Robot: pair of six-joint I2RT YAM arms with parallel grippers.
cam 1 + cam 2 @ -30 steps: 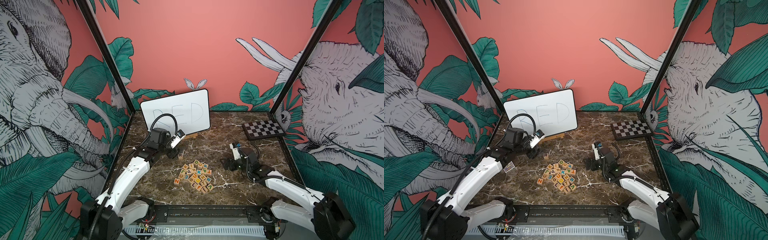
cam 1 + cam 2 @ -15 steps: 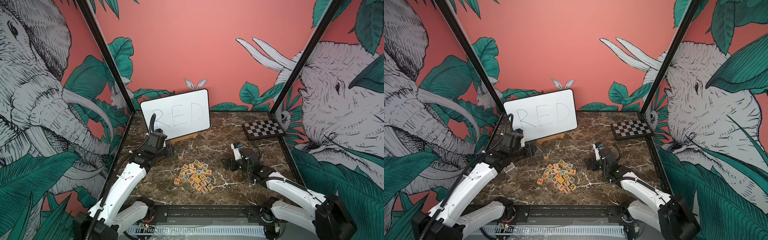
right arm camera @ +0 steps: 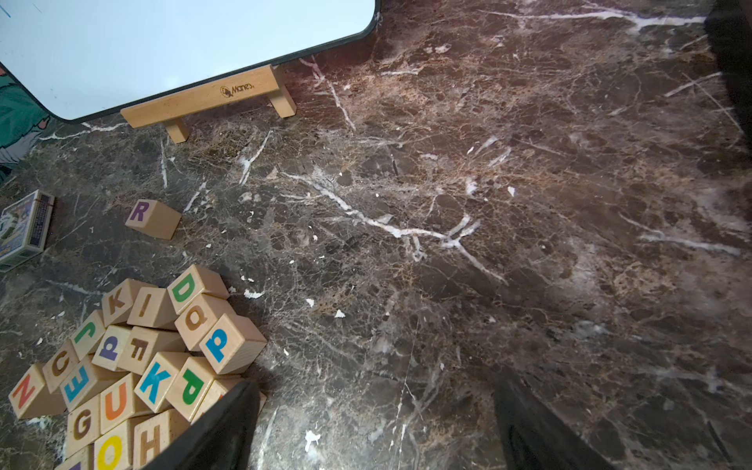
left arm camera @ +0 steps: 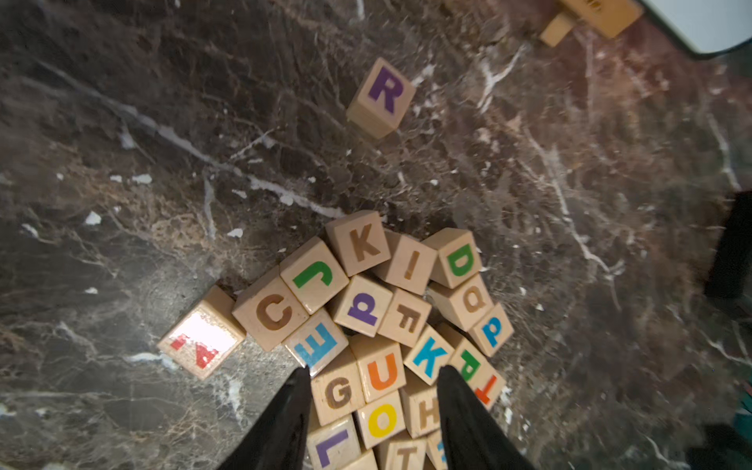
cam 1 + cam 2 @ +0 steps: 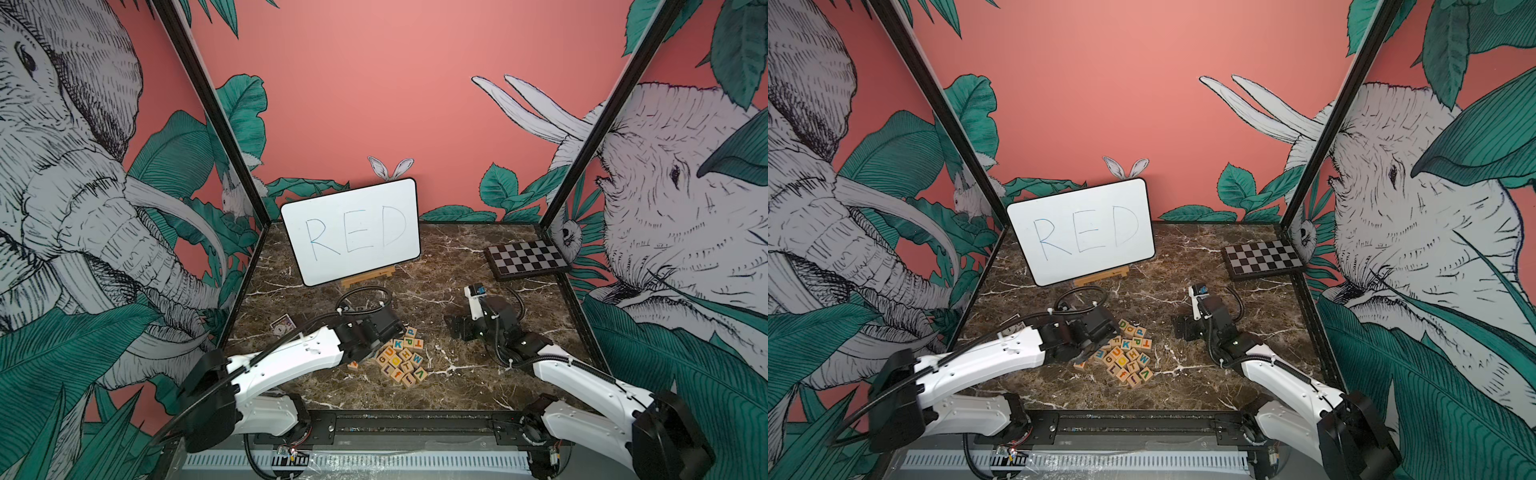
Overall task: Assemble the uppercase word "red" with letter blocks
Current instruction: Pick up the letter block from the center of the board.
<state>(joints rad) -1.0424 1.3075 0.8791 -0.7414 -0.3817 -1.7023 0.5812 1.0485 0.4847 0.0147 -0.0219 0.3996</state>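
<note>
Left gripper [image 4: 374, 368] has swung from whiteboard [image 5: 351, 237] to above the letter blocks [image 4: 362, 309], jaws partly spread; right gripper [image 3: 376, 382] gapes wide over counter [image 3: 447, 203].

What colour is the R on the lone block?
Purple, on the R block; the left wrist view shows it best.

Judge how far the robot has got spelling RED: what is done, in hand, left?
Done: the R block sits alone, off the pile. In hand: nothing; the left gripper hovers open over the pile. Left: the green D block and blue E block, both in the pile, need lining up.
</note>
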